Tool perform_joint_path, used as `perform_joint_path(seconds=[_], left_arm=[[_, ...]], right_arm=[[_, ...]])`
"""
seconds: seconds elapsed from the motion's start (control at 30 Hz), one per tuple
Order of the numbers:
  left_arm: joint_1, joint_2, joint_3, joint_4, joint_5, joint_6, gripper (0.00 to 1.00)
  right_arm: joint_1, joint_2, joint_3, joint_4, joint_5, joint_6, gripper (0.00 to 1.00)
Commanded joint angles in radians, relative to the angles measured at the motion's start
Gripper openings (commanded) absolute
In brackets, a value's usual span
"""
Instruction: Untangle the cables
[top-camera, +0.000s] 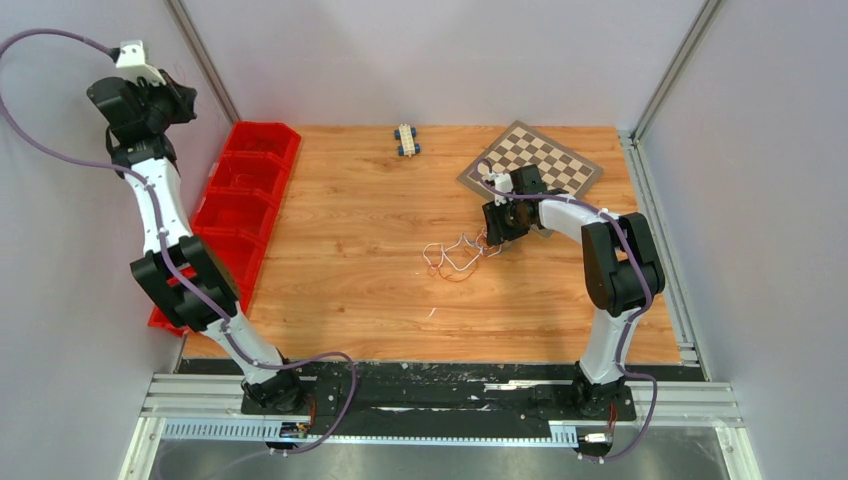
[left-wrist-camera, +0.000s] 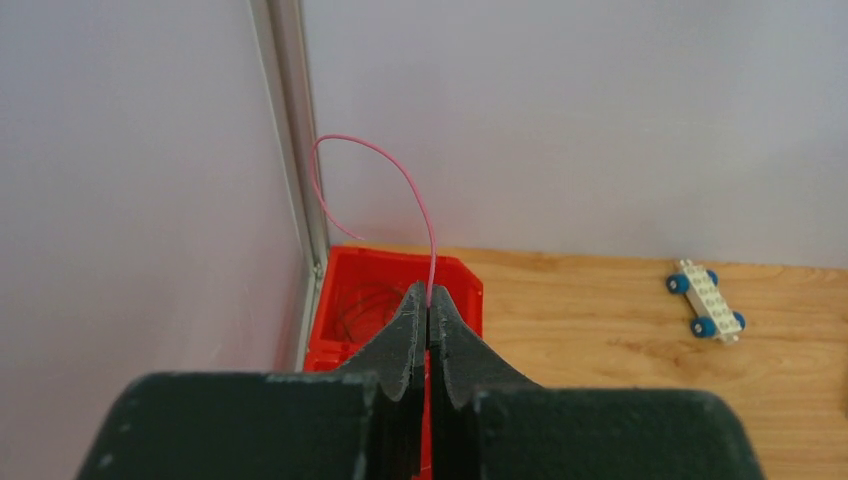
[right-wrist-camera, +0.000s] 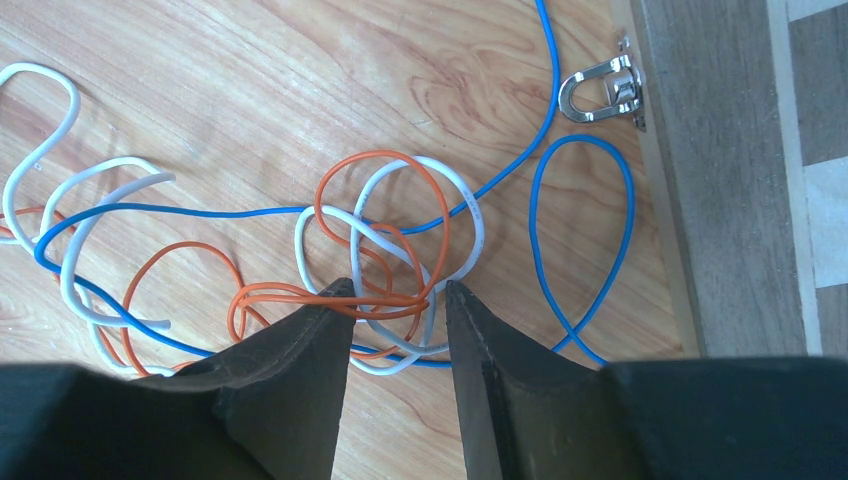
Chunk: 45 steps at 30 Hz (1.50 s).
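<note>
The cables (top-camera: 455, 255) lie in a loose tangle mid-table. In the right wrist view, white (right-wrist-camera: 465, 200), orange (right-wrist-camera: 380, 160) and blue (right-wrist-camera: 590, 150) strands cross in a knot. My right gripper (right-wrist-camera: 398, 287) is open and low over that knot, with orange and white loops lying between its fingertips. In the top view it (top-camera: 497, 235) sits at the tangle's right end. My left gripper (left-wrist-camera: 430, 295) is shut on a thin pink cable (left-wrist-camera: 400, 180) that arcs up from its tips. This gripper (top-camera: 150, 100) is raised at the back left, above the red bins.
A row of red bins (top-camera: 250, 170) lines the left edge; the one under my left gripper (left-wrist-camera: 370, 275) holds dark wires. A toy car (top-camera: 406, 139) stands at the back. The chessboard (top-camera: 540, 160), with a metal latch (right-wrist-camera: 600, 90), lies just right of the tangle.
</note>
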Motion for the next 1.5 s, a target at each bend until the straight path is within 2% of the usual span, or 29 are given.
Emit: perform_joint_path(seconds=[0.0,0.23,0.47,0.63,1.2,1.23,1.33,1.47], left_arm=[[-0.007,0.062,-0.035,0.026,0.016,0.048,0.00],[-0.029,0.195,-0.030,0.015,-0.002,0.164,0.00],[-0.033,0.310,0.025,-0.126,0.011,0.319,0.00],[-0.036,0.351,0.051,-0.292,0.041,0.430,0.00],[-0.093,0.524,0.255,-0.599,-0.175,0.594,0.03],[-0.094,0.529,0.262,-0.606,-0.186,0.598,0.06],[-0.102,0.528,0.287,-0.636,-0.193,0.599,0.28],[-0.108,0.503,0.296,-0.667,-0.193,0.601,0.46]], right_arm=[[0.003,0.044,-0.003,-0.017,0.009,0.004,0.43],[0.004,0.045,-0.023,-0.025,0.018,-0.001,0.43],[0.005,0.049,-0.038,-0.034,0.038,-0.012,0.43],[0.005,0.058,-0.041,-0.035,0.040,-0.011,0.43],[0.005,0.078,-0.039,-0.036,0.032,-0.007,0.44],[0.005,0.078,-0.039,-0.037,0.032,-0.008,0.44],[0.005,0.076,-0.036,-0.037,0.029,-0.010,0.44],[0.001,0.069,-0.033,-0.038,0.027,-0.014,0.44]])
